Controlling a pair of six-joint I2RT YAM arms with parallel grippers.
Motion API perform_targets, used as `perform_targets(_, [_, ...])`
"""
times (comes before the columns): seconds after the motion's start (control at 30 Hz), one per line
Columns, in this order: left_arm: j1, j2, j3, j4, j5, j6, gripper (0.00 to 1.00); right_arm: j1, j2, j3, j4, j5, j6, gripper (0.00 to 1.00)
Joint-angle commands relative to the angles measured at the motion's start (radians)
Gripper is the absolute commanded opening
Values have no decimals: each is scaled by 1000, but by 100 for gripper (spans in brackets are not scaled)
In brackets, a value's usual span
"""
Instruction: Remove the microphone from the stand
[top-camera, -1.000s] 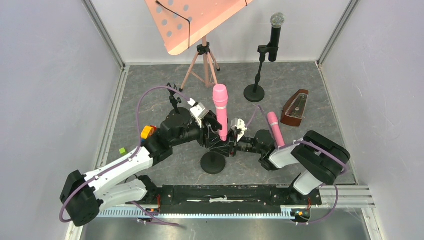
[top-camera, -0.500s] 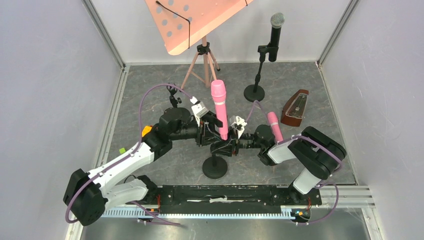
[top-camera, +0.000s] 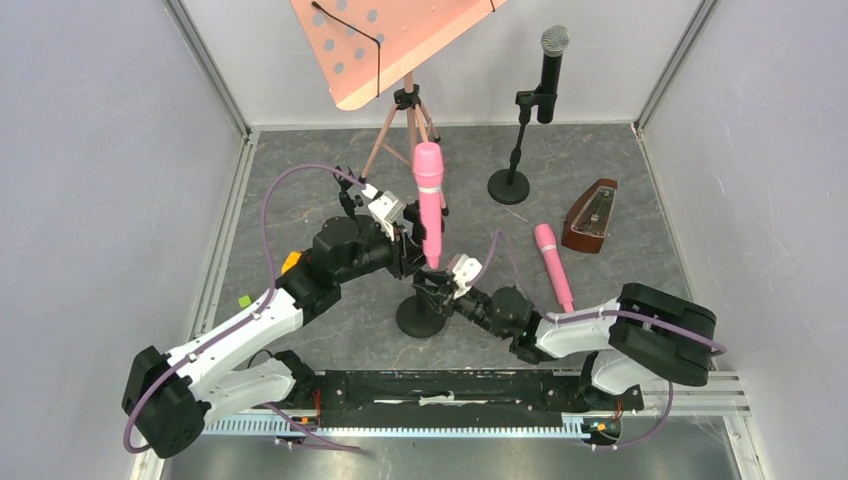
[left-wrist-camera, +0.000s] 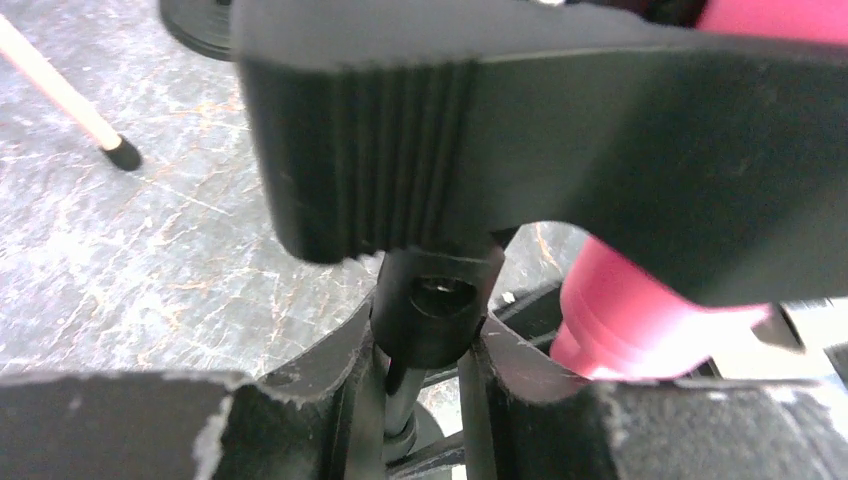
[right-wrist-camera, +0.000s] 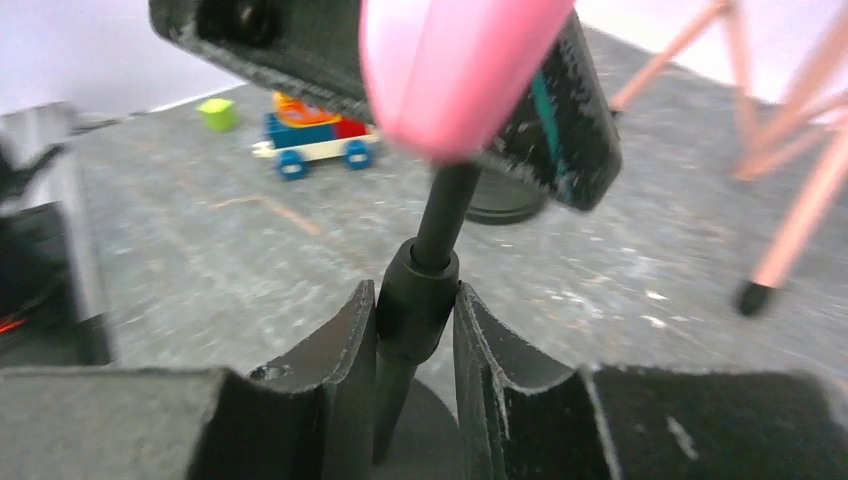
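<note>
The pink microphone (top-camera: 428, 195) stands upright above the black stand's round base (top-camera: 418, 318). In the left wrist view its lower end (left-wrist-camera: 630, 320) sits beside a ribbed black clip (left-wrist-camera: 400, 130). My left gripper (top-camera: 408, 248) is shut on the black joint (left-wrist-camera: 438, 310) at the pole's top, under the clip, with the microphone just outside its right finger. My right gripper (top-camera: 432, 290) is shut on the stand pole's collar (right-wrist-camera: 415, 300), lower down. The pole (right-wrist-camera: 448, 215) runs up behind the microphone's end (right-wrist-camera: 450, 70).
A second pink microphone (top-camera: 553, 265) lies on the table to the right, next to a brown metronome (top-camera: 590, 215). A black microphone on its stand (top-camera: 550, 65) and a pink music stand (top-camera: 400, 40) are at the back. A toy car (right-wrist-camera: 310, 140) and a green cube (top-camera: 244, 301) are on the left.
My left gripper and the pink microphone have moved back slightly. My right arm has turned, still on the pole. The stand's base has shifted slightly left.
</note>
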Motion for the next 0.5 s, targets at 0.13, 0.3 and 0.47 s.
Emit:
perform_targets(0.13, [-28, -39, 29, -21, -244, -125, 2, 274, 194, 107, 417, 921, -530, 0])
perform_targets(0.3, [-35, -48, 30, -50, -265, -111, 2, 271, 194, 104, 359, 869, -426, 0])
perform_targets(0.47, [-36, -44, 21, -28, -226, -99, 2, 143, 92, 18, 248, 422, -114, 0])
